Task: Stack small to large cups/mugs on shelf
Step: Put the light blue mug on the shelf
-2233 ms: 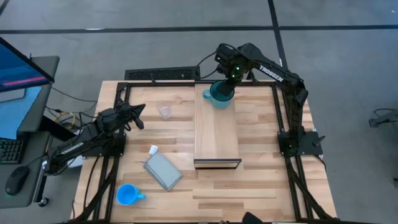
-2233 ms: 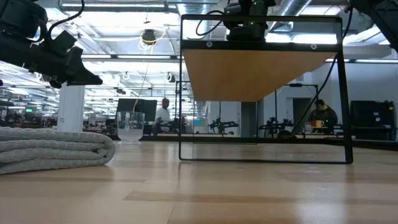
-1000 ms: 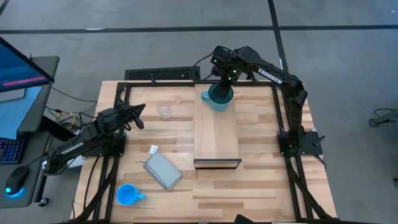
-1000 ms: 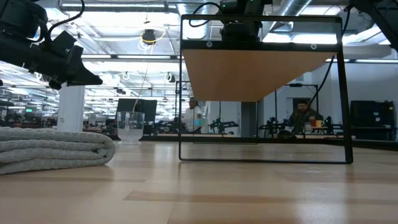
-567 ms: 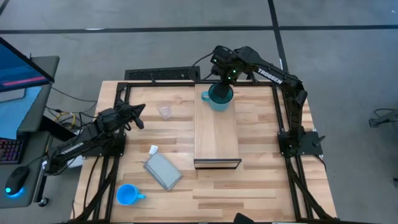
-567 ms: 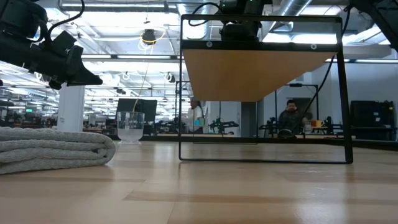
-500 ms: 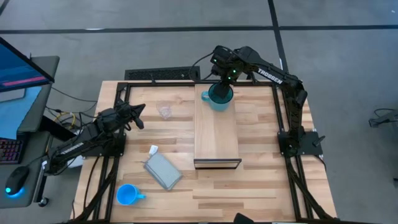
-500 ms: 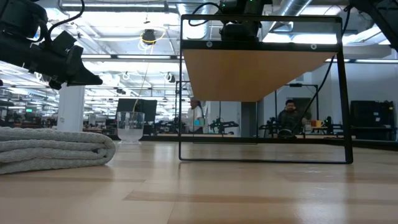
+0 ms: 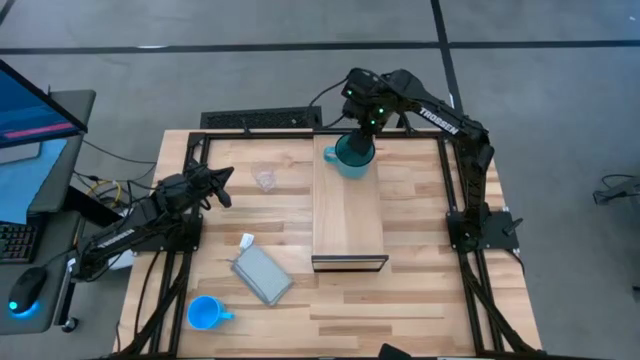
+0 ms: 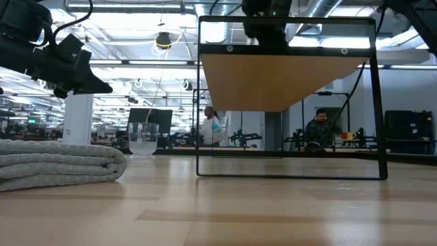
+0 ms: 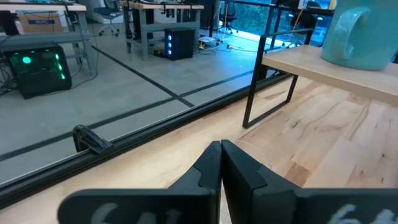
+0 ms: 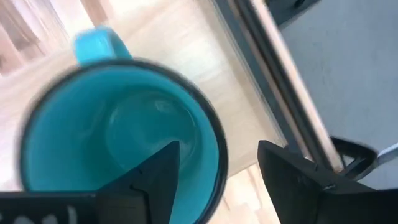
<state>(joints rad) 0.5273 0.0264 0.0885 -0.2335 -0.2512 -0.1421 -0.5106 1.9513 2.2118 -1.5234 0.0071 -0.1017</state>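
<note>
Right gripper: the right gripper (image 12: 217,180) hangs over the far end of the shelf, its 2 dark angular fingers (image 12: 152,180) spread wide on either side of the mug's rim, 1 over the inside and 1 outside, holding nothing.
Teal mug: the large teal glazed mug (image 9: 350,158) with a curved handle stands upright on the far end of the shelf; its round mouth, dark rim and smooth glossy interior show in the right wrist view (image 12: 118,137), the handle pointing toward the left arm's side.
Shelf: the long narrow raised platform of pale wood planks (image 9: 347,215) has a dark front edge and stands on thin black metal legs (image 10: 199,102) in the middle of the table.
Table: the wide slatted pale wooden tabletop (image 9: 420,290) sits inside a black metal frame.
Glass cup: the tiny clear glass cup (image 9: 265,180) sits on the tabletop between the shelf and the left arm, apart from both.
Grey towel: the folded grey rectangular towel (image 9: 262,275) lies tilted on the near left part of the table; in the low view it looks soft and woven (image 10: 61,160).
Blue mug: the medium bright blue handled mug (image 9: 205,313) stands upright near the table's near left corner, just past the towel.
Left gripper: the left gripper (image 11: 221,162) waits at the table's left side, its 2 dark fingers pressed together.
Room: 2 people (image 10: 317,130) show far off behind the shelf legs.
</note>
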